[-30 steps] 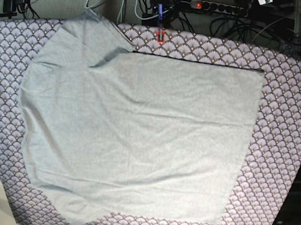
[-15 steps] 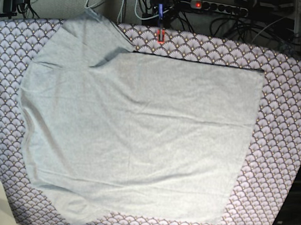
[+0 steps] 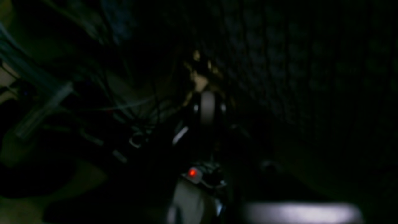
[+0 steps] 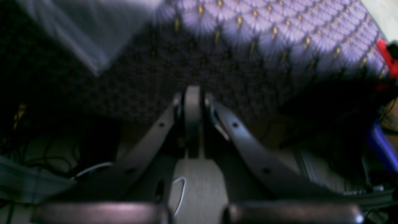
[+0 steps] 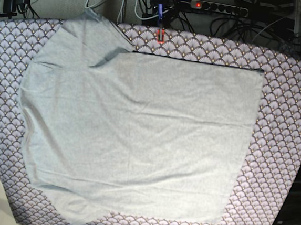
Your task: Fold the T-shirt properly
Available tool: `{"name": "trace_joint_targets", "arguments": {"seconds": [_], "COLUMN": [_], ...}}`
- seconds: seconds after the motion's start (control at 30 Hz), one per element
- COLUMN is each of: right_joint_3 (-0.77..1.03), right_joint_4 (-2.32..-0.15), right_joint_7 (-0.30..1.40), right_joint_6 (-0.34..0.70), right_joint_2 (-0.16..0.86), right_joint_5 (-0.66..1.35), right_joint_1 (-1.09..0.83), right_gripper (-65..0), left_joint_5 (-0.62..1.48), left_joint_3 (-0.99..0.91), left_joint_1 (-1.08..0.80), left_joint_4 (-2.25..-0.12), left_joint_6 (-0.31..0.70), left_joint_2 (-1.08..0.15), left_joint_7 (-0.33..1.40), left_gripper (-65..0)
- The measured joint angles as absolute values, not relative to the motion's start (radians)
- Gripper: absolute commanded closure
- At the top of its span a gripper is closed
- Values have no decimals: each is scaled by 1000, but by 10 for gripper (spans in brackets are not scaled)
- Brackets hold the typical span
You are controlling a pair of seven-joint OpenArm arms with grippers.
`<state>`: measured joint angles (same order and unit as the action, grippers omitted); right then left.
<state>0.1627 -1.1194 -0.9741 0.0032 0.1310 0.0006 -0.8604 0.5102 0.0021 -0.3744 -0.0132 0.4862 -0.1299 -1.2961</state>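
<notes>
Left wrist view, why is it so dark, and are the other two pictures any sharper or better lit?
Left wrist view: nearly black and blurred, only a red indicator light and faint cables show. Right wrist view: soft focus, the shut right gripper and lower half in shadow, the tablecloth lit at the top. Base view: evenly lit and sharpest, the T-shirt showing only slight wrinkle shadows.

A purple fan-scale tablecloth [image 5: 286, 129] covers the table — behind its far edge, tangled cables and a power strip [image 5: 218, 7], red light lit.
</notes>
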Motion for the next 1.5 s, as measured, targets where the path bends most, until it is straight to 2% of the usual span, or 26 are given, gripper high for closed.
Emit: {"name": "trace_joint_targets", "arguments": {"seconds": [0.13, 0.3, 0.57, 0.93, 1.13, 1.3, 1.5], "right_joint_3": [162, 154, 154, 157, 155, 156, 157], "right_joint_4": [-1288, -1376, -1385, -1383, -1383, -1383, -1383], "right_joint_7": [-844, -756, -744, -744, -744, -744, -702], "right_joint_6": [2, 4, 4, 3, 6, 6, 6], "right_joint_2": [130, 130, 129, 115, 92, 82, 82], "right_joint_5": [-1, -2, -2, -1, -3, -2, -2], "right_joint_1": [-898, -915, -913, -912, -912, -895, -893], "right_gripper": [0, 0, 0, 0, 0, 0, 0], "left_joint_5": [506, 506, 499, 503, 497, 442, 370], "left_joint_3": [2, 4, 8, 7, 7, 9, 9], "left_joint_1": [-387, -384, -366, -368, -361, -263, -47], "left_joint_4": [-11, -15, -117, -155, -136, 5, 7], "left_joint_6": [487, 487, 487, 477, 476, 470, 472], "left_joint_2": [-118, -116, -87, -126, -170, -199, -180], "left_joint_7": [-1284, -1284, -1283, -1284, -1183, -1132, -1196], "left_gripper": [0, 0, 0, 0, 0, 0, 0]}}
